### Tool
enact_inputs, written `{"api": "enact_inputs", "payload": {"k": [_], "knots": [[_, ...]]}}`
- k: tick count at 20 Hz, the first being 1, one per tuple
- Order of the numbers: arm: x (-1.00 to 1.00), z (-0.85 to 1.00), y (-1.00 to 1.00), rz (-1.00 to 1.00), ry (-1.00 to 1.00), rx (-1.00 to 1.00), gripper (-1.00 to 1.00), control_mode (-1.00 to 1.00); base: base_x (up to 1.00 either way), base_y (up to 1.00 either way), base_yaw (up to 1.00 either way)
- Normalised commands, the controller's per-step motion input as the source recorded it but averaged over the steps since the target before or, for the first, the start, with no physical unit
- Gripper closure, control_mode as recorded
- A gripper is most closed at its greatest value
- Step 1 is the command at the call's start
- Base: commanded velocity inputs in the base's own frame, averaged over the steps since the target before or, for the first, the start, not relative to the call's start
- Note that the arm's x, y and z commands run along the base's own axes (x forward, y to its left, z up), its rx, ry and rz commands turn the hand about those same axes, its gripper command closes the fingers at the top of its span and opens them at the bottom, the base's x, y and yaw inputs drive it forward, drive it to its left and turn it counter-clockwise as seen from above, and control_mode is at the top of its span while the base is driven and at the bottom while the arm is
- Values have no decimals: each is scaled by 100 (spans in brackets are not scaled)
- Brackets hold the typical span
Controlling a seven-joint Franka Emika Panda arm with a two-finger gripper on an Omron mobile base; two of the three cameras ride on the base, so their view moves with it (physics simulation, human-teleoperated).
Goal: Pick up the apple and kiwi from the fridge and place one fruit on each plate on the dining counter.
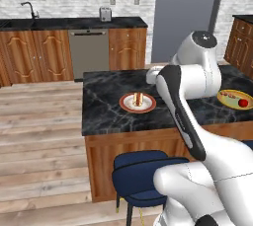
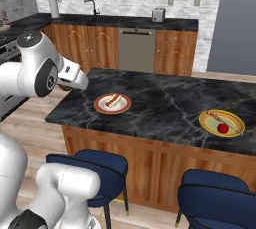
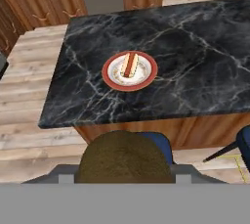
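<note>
My gripper [image 3: 124,178] is shut on the kiwi [image 3: 125,158], a dull olive-brown fruit at the bottom of the hand view. It hangs above and in front of the near edge of the dining counter [image 3: 195,47]. On the black marble lies the white plate with a red-brown rim [image 3: 110,80], a sausage in a bun [image 3: 129,64] on it. The same plate [image 1: 127,106] [image 2: 102,107] sits near the counter's left end. The yellowish plate [image 1: 228,100] [image 2: 232,118] at the right end carries the red apple [image 1: 243,103] [image 2: 223,128]. The fridge [image 1: 185,18] [image 2: 235,23] stands behind.
Blue stools [image 1: 141,173] [image 2: 100,165] [image 2: 217,198] are tucked under the counter's near side. A dishwasher [image 1: 89,52], wooden cabinets [image 1: 34,55], a sink [image 1: 27,20] and a toaster [image 1: 105,14] line the far wall. Wood floor [image 1: 39,136] lies left of the island.
</note>
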Motion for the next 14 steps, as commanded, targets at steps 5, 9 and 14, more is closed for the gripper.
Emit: {"api": "enact_inputs", "payload": {"k": [5,9,14], "knots": [[73,-69,-5,0,23,-5,100,-100,0,0,0],[83,-69,-11,0,19,-2,100,-100,0,0,0],[83,-73,-16,0,13,0,100,-100,0,0,0]]}}
